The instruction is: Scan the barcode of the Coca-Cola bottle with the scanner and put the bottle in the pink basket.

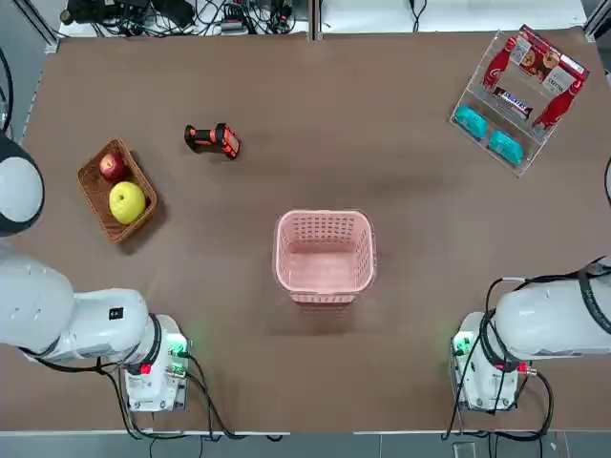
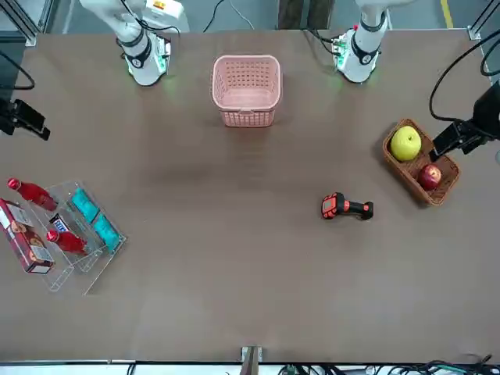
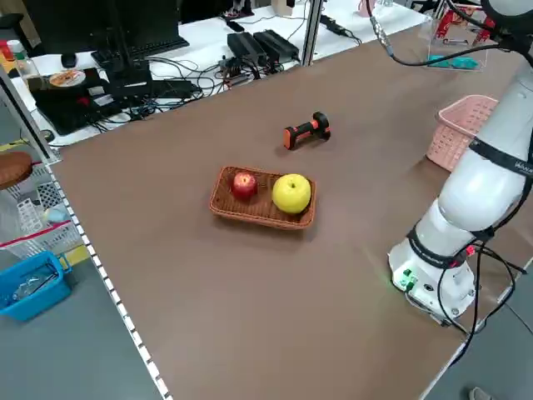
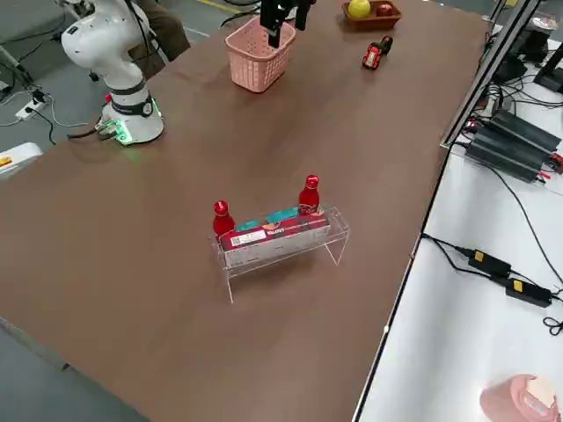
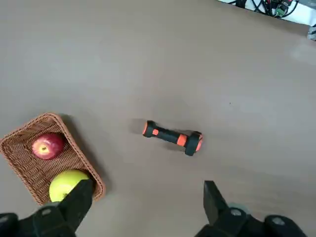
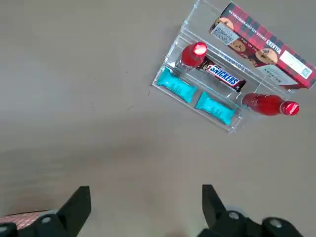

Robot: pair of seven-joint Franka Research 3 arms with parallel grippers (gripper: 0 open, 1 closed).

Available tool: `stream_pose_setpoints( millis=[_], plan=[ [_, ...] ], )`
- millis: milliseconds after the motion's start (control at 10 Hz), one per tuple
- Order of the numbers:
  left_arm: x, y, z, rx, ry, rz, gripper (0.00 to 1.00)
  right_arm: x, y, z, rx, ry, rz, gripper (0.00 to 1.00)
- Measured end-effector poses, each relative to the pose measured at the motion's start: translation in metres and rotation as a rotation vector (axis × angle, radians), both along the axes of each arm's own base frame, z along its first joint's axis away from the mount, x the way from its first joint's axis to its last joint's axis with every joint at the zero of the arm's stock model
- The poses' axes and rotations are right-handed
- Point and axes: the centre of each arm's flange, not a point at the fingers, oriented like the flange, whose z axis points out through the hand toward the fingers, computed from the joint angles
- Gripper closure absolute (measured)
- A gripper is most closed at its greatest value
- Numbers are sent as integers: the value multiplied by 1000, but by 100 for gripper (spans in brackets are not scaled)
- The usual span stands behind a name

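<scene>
I have both arms out and their hands free: the left gripper is spread wide with nothing between its fingers, over the left part of the tabletop by the wicker basket, and the right gripper is equally wide and empty, short of the clear rack near the far right corner. In that rack sit two matching Coca-Cola bottles, a Snickers bar between them, with teal packets and a cookie box alongside. The rack's slope probably serves to offer the bottle caps to my right gripper. The scanner lies on the left half, toward the far edge, its head toward the middle; I'd guess that leaves the handle for my left. The pink basket stands near the middle, likely so either arm can reach it. I can't read a barcode on either bottle, so one may need turning, and nothing tells me which of the pair is meant. The scanner's window is too small to make out, the overhead view shows neither gripper, and the left side view cuts off part of the rack.
</scene>
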Motion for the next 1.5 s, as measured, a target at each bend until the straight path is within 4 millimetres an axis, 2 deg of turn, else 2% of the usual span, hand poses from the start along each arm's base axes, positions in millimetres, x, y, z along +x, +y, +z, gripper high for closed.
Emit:
stream_pose_setpoints(
  millis=[200, 400, 600, 800, 900, 1100, 1500],
  plan=[
    [0, 0, 0, -6, 4, 43, 0, 6, -1, -15, 0, -8, -1, 0],
    [1, -1, -8, -17, 35, 197, 0, 18, -5, -29, -7, -56, 10, 0],
    [4, -6, -28, -29, 89, 369, 0, 33, -27, -54, -11, -46, 12, 0],
    [20, -11, -62, -64, 126, 540, 0, 61, -70, -96, -16, -56, 28, 0],
    [31, -20, -89, -76, 129, 630, 0, 74, -84, -117, -18, -57, 32, 0],
    [45, -42, -139, -88, 145, 772, 0, 93, -91, -145, -22, -66, 41, 0],
    [64, -62, -191, -109, 108, 964, 0, 118, -92, -190, -23, -59, 46, 0]
  ],
)
